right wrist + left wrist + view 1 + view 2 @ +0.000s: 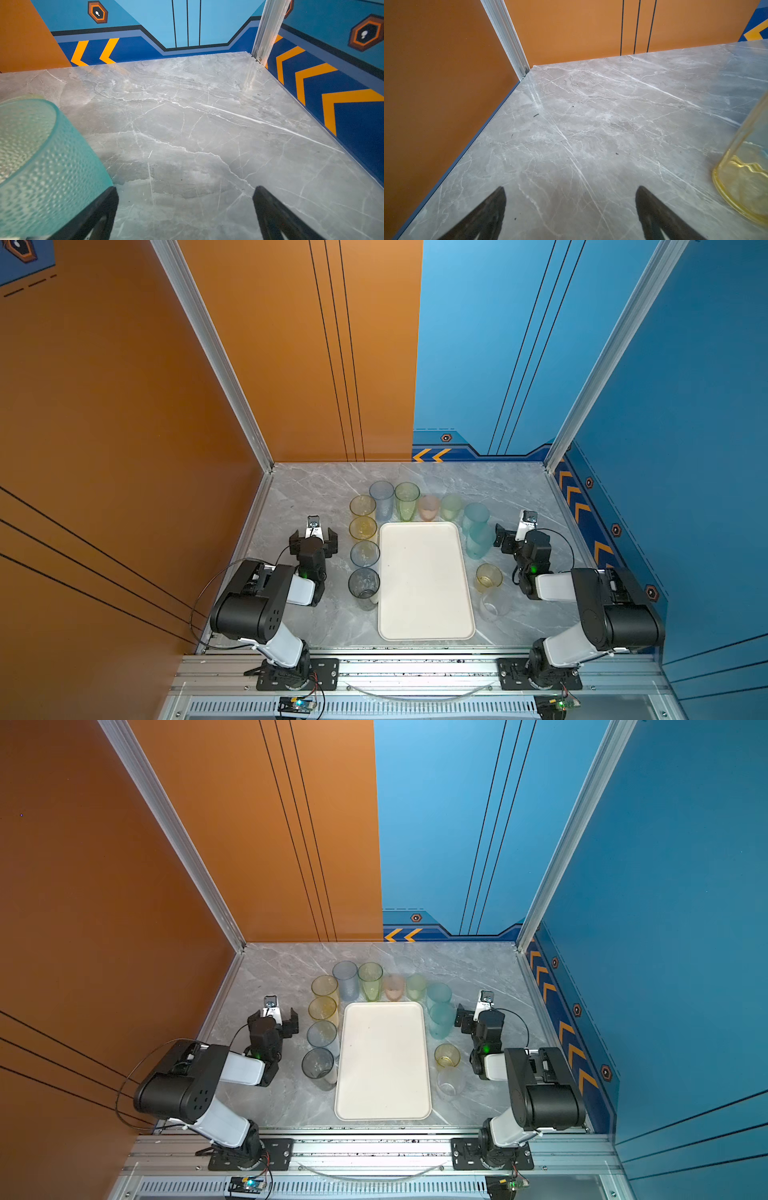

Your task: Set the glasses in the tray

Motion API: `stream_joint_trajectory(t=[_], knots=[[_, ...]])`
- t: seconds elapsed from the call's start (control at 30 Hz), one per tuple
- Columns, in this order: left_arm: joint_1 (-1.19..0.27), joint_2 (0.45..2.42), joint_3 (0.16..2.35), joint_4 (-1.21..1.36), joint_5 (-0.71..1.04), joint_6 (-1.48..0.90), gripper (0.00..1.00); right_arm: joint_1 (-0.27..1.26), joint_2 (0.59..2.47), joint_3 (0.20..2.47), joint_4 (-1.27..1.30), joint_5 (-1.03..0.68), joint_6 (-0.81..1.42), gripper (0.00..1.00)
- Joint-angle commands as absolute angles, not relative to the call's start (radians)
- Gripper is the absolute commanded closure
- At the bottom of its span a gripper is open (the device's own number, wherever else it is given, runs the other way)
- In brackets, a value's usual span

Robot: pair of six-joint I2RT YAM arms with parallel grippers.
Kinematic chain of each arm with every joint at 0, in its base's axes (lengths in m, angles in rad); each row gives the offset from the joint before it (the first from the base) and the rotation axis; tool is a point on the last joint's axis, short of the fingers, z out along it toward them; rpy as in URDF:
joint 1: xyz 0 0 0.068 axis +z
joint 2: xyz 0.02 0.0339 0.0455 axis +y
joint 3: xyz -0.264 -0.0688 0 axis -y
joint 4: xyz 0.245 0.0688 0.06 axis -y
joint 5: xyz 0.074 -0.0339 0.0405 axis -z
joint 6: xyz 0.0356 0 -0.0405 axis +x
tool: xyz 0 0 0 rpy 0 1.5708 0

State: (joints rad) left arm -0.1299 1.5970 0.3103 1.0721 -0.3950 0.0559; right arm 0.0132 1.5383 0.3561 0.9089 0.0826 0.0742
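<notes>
The cream tray [424, 585] [382, 1065] lies bare in the middle of the table. Glasses stand around it on the marble: yellow [362, 506], blue-grey [364, 553] and dark grey [364, 585] ones along its left side, blue [381, 495], green [407, 499] and pink [429, 508] behind, and teal [480, 540], yellow [488, 577] and clear [494, 605] on its right. My left gripper [313, 537] [571, 188] hangs open and holds nothing, left of a yellow glass [745, 166]. The right gripper [521, 533] [186, 188] is open and holds nothing, beside a teal glass [41, 166].
Orange walls [124, 406] close the left and back left, blue walls [685, 406] the back right and right. Aluminium posts [266, 460] stand at the back corners. Bare grey marble [316, 485] stretches behind both grippers.
</notes>
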Motion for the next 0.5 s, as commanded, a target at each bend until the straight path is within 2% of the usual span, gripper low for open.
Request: stream_joint_trajectory(t=[0.0,0.47], knots=[[-0.123,1.583,0.328,1.063,-0.384,0.044,0.03,0.018,1.548,0.373,0.911,0.098,0.066,0.00],[-0.087,1.575,0.353,1.000,-0.317,0.022,0.02,0.017,1.547,0.374,0.909,0.097,0.066,0.00]])
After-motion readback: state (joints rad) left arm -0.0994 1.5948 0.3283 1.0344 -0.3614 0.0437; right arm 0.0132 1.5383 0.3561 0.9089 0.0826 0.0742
